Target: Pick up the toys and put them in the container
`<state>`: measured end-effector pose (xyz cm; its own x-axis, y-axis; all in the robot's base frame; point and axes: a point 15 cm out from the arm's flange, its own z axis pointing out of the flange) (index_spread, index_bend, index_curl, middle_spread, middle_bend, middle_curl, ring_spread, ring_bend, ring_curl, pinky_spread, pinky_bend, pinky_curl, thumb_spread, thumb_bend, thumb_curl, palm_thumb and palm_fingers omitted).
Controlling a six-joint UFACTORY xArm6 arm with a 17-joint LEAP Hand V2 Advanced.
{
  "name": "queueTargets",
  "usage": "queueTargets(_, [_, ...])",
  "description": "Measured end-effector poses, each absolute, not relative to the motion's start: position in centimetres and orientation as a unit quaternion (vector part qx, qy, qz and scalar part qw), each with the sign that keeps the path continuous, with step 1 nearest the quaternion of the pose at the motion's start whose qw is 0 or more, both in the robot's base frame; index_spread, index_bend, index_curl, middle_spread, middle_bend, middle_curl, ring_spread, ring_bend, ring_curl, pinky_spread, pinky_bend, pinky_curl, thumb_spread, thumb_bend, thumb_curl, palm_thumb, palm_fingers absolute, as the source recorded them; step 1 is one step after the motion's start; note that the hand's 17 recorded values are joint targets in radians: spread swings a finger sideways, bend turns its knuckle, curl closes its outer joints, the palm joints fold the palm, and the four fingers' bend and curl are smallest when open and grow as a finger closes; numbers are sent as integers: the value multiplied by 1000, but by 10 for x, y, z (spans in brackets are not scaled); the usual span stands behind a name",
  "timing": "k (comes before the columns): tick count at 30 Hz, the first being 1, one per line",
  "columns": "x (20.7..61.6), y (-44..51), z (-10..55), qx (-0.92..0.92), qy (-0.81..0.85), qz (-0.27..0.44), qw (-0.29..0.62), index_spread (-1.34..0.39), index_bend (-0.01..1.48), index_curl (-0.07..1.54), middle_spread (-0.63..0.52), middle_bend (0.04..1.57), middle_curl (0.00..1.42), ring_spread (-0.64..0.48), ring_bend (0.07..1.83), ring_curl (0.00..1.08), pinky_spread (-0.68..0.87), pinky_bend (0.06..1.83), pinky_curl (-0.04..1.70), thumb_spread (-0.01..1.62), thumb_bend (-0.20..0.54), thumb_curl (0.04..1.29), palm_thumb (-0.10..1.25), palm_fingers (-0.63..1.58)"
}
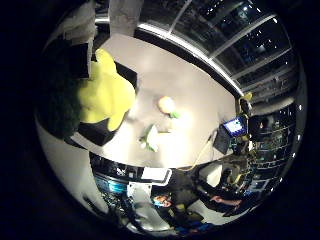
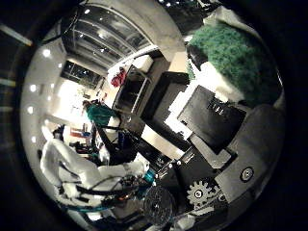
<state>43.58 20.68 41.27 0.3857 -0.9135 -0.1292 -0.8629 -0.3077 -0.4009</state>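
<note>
We note a yellow and green plush toy (image 1: pixel 102 95) filling one side of the little finger side view, so it sits close against the palm. Its yellow part bulges out over a black container (image 1: pixel 107 131) that stands on the white counter (image 1: pixel 195 95). The dark green fuzzy part of the same toy (image 2: pixel 236 57) shows in the thumb side view, pressed against the hand (image 2: pixel 211 115), whose black and white parts lie right beside it and appear to wrap round it. We read the hand as closed on the plush toy and carrying it above the counter, over or just beside the container; we cannot tell which from these views.

Out on the counter, well apart from the container, we see two more toys. One is a small round peach-coloured toy (image 1: pixel 166 104) with a bit of green touching one side. The other is a green and white toy (image 1: pixel 149 137), lying nearer the counter's edge. The two lie near each other but not touching.

Beyond the counter's far corner we make out a small lit screen (image 1: pixel 234 126) on a stand. Past the counter's near edge there is equipment and clutter, too dim to name. In the thumb side view a toothed gear (image 2: pixel 198 193) of the hand's body shows near the edge, with a bright room beyond.
</note>
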Motion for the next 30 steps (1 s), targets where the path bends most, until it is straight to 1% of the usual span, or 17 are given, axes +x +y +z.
queueTargets(4, [451, 241, 400, -812, 531, -73, 232, -214, 1100, 693, -87, 1316, 588, -156, 1447, 539, -221, 1156, 896, 663, -24, 860, 980, 1219])
queueTargets(6, [463, 253, 401, -809, 523, -86, 253, -212, 1086, 690, -86, 1313, 584, -157, 1444, 538, -233, 1137, 890, 701, -33, 843, 936, 1217])
queueTargets(8, [475, 266, 395, -810, 514, -96, 268, -217, 1043, 676, -91, 1292, 573, -158, 1432, 531, -257, 1111, 866, 781, -34, 803, 897, 1208])
queueTargets(9, [477, 272, 388, -812, 511, -95, 266, -222, 1007, 666, -91, 1273, 566, -161, 1423, 526, -269, 1098, 851, 809, -52, 781, 856, 1183])
queueTargets(10, [477, 275, 379, -817, 508, -92, 259, -226, 981, 658, -92, 1254, 559, -164, 1409, 520, -290, 1080, 831, 854, -36, 758, 849, 1190])
queueTargets(11, [477, 277, 371, -821, 506, -90, 251, -251, 880, 636, -110, 1201, 540, -173, 1389, 504, -348, 1049, 786, 897, -38, 717, 809, 1147])
queueTargets(12, [477, 278, 366, -824, 503, -89, 246, -294, 718, 595, -135, 1135, 517, -191, 1362, 489, -408, 1046, 751, 927, -38, 683, 783, 1017])
queueTargets(13, [476, 279, 361, -828, 499, -87, 241, -316, 656, 589, -143, 1114, 514, -197, 1350, 485, -429, 1056, 741, 944, -33, 667, 780, 1008])
queueTargets(14, [474, 280, 356, -835, 491, -85, 234, -376, 545, 577, -170, 956, 478, -219, 1249, 477, -437, 1104, 769, 974, -30, 638, 776, 519])
queueTargets(15, [471, 280, 349, -843, 483, -80, 223, -403, 552, 586, -174, 894, 462, -211, 1205, 481, -402, 1079, 784, 988, -30, 619, 770, 345])
queueTargets(16, [466, 280, 341, -851, 476, -73, 210, -443, 552, 556, -149, 790, 422, -147, 1030, 428, -255, 977, 781, 1006, -40, 588, 741, 22])
queueTargets(17, [459, 277, 330, -860, 470, -61, 190, -484, 487, 460, -113, 670, 361, -51, 819, 301, -38, 872, 677, 1020, -40, 543, 710, -78])
queueTargets(19, [441, 271, 309, -876, 458, -34, 147, -493, 408, 409, -67, 547, 320, 47, 681, 240, 147, 767, 594, 1026, -35, 502, 688, -164])
queueTargets(22, [423, 262, 286, -897, 432, -7, 96, -496, 245, 351, 7, 369, 277, 149, 517, 191, 343, 630, 489, 1030, -33, 442, 662, -140])
queueTargets(23, [423, 262, 285, -899, 427, -8, 93, -501, 205, 338, 22, 321, 269, 168, 483, 184, 374, 608, 469, 1028, -41, 424, 641, -128])
queueTargets(25, [424, 261, 285, -902, 422, -10, 92, -512, 154, 309, 47, 246, 264, 195, 412, 174, 415, 551, 422, 1012, -37, 388, 609, -82])
queueTargets(30, [425, 252, 296, -905, 416, -23, 88, -512, 142, 256, 67, 184, 274, 213, 350, 183, 440, 519, 374, 990, -30, 341, 565, -48])
